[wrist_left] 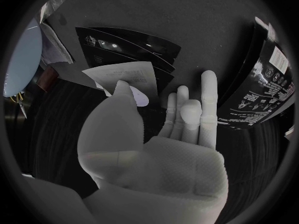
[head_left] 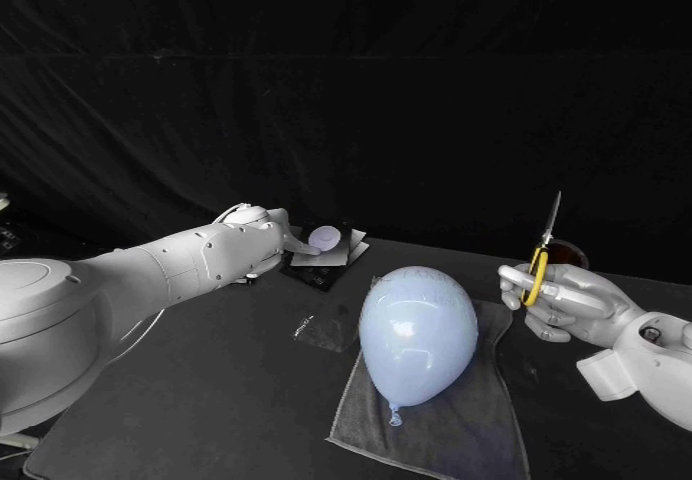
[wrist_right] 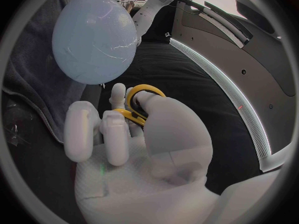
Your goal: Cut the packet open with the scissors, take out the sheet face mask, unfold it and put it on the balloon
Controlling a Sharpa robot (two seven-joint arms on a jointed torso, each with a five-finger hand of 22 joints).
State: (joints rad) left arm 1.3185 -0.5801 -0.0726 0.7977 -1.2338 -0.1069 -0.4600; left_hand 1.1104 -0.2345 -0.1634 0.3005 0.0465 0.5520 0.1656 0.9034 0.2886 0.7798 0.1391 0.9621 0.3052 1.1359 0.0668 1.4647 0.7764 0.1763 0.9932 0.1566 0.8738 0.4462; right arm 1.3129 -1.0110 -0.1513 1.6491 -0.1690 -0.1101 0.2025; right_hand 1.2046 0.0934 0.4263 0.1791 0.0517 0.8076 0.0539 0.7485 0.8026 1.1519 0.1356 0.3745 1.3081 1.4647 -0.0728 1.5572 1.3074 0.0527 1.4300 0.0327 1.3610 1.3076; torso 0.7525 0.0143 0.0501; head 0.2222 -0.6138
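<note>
Scissors [head_left: 544, 250] upright in the right hand, packet at the left

Head view: at the right of the frame, the right hand [head_left: 570, 300] has its fingers clenched round the yellow handles of the scissors, with the blades pointing straight up. The pale blue balloon [head_left: 418, 335] lies in the lower middle on a grey towel [head_left: 447, 440] spread over the black desk [head_left: 202, 400], its knot toward the bottom edge. Left of centre, the left hand [head_left: 267, 232] reaches to the pale packet [head_left: 329, 258], which rests on black packets [head_left: 320, 276] behind the balloon. A clear scrap [head_left: 310, 328] lies just left of the towel.

Left wrist view: the left hand [wrist_left: 162, 154] has its fingers [wrist_left: 209, 99] partly bent. The thumb tip is at the edge of the packet [wrist_left: 124, 74], which lies on the black packets [wrist_left: 131, 45]. The packet is not grasped yet.

Right wrist view: the right hand [wrist_right: 137, 144] grasps the scissors [wrist_right: 146, 90], with fingers through the yellow loop. The balloon [wrist_right: 93, 40] lies beyond on the towel [wrist_right: 31, 74].
</note>
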